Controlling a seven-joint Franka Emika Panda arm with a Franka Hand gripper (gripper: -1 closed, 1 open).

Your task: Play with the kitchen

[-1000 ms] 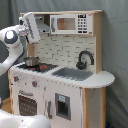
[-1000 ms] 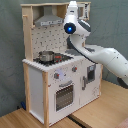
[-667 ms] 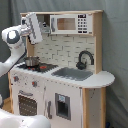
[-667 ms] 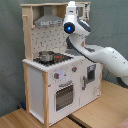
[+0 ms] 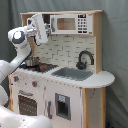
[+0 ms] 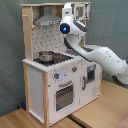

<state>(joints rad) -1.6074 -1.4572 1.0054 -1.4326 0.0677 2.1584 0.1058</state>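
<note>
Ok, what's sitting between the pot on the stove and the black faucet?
In the first exterior view, the stove's dark hob and then the grey sink lie between the pot and the faucet; nothing else stands there.

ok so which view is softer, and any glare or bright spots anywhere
In the first exterior view the whole picture is soft, and the arm looks smeared where it reaches beside the kitchen; the lighting is even, with a bright glare on the arm's dark round joint. In the second exterior view the edges are also soft; a blue light glows on the arm, and the pot shows a dull sheen.
</note>
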